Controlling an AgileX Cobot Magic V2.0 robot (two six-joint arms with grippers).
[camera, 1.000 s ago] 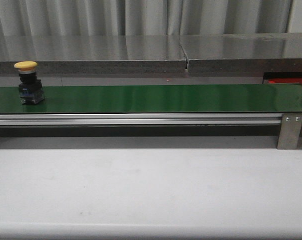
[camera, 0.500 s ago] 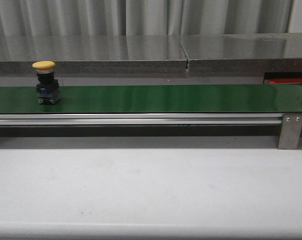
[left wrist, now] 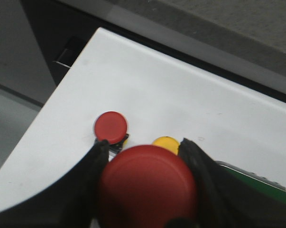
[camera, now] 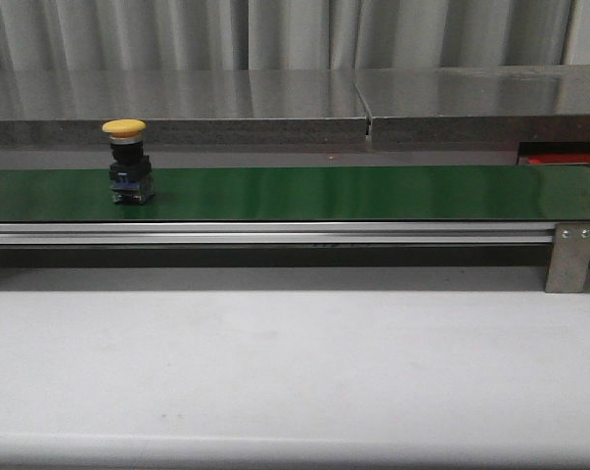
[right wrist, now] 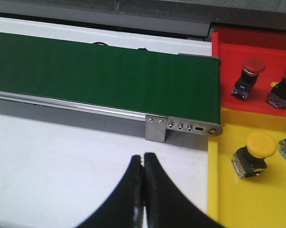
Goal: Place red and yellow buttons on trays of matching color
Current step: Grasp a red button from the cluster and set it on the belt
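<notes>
yellow button (camera: 127, 162) | upright on green belt (camera: 373, 192) | no legible writing

White worktop (camera: 295, 372) carries a long green belt (camera: 353, 192) on a metal rail, with one yellow-capped button (camera: 128, 162) standing upright on it near the left end. Red tray (right wrist: 256, 52) and yellow tray (right wrist: 256, 190) sit side by side, touching, just off the belt's right end.

Button (camera: 127, 162) upright on belt (camera: 373, 192), toward its left; trays (right wrist: 256, 61) seemingly just beyond its right end.
</notes>
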